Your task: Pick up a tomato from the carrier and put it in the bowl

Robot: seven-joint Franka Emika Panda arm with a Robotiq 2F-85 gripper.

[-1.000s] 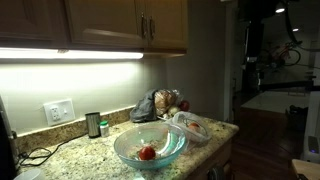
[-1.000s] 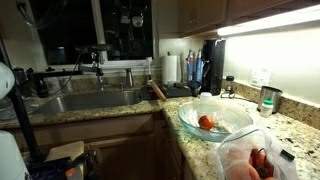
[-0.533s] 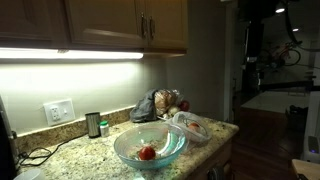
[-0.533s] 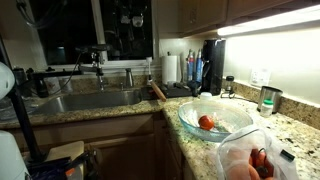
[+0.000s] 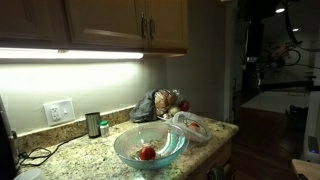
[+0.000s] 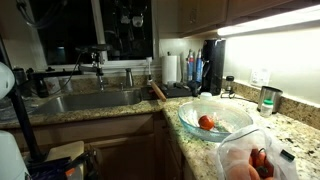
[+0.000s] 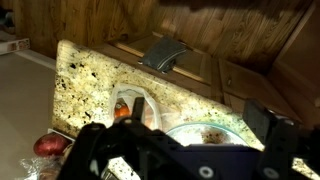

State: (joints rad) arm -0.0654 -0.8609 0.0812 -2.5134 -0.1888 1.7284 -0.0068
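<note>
gripper [image 7: 180,150] is hanging with jaws spread wide, gripping nothing | tomato [image 5: 147,153] is sitting inside bowl [image 5: 178,140] | carrier [image 5: 193,126] is lying at bowl's 2 o'clock, long axis running 10-to-4

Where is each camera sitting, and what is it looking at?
Exterior view: before the counter, facing the cabinets; bowl and carrier in the middle; part of the robot arm shows at the upper right.
Exterior view: at the counter's end, facing the sink and window; part of the robot arm shows at the left edge.
Wrist view: high up, looking down on the counter; the open gripper fills the bottom.
Shared: all three show the bowl and carrier.
</note>
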